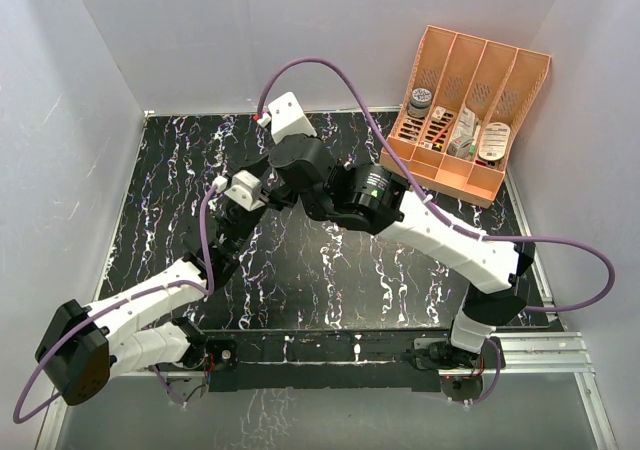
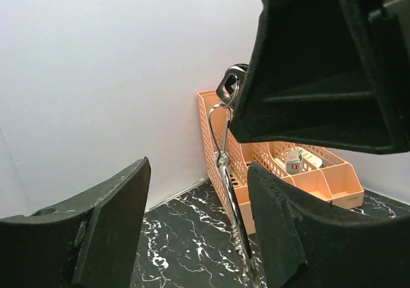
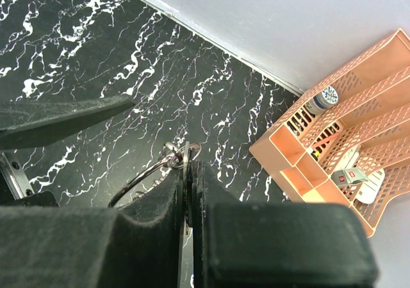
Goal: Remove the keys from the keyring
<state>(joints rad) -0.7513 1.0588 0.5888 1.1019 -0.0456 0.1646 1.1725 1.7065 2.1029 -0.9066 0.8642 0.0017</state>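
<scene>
In the right wrist view my right gripper [image 3: 191, 170] is shut on the keys [image 3: 191, 155], thin flat metal blades pinched edge-on between its pads. The keyring [image 3: 142, 176], a thin silvery wire loop with smaller rings, hangs off their left side above the table. In the left wrist view the keyring [image 2: 229, 201] hangs edge-on from the black right gripper, between the fingers of my left gripper [image 2: 198, 168], which is open and touches nothing. In the top view both grippers, left [image 1: 243, 190] and right [image 1: 280, 170], meet at centre left; the keys are hidden there.
An orange compartment organizer [image 1: 465, 110] with small items stands at the back right; it also shows in the left wrist view [image 2: 214, 137] and the right wrist view [image 3: 291, 144]. The black marbled table [image 1: 330, 270] is walled in white. Purple cables loop over the arms.
</scene>
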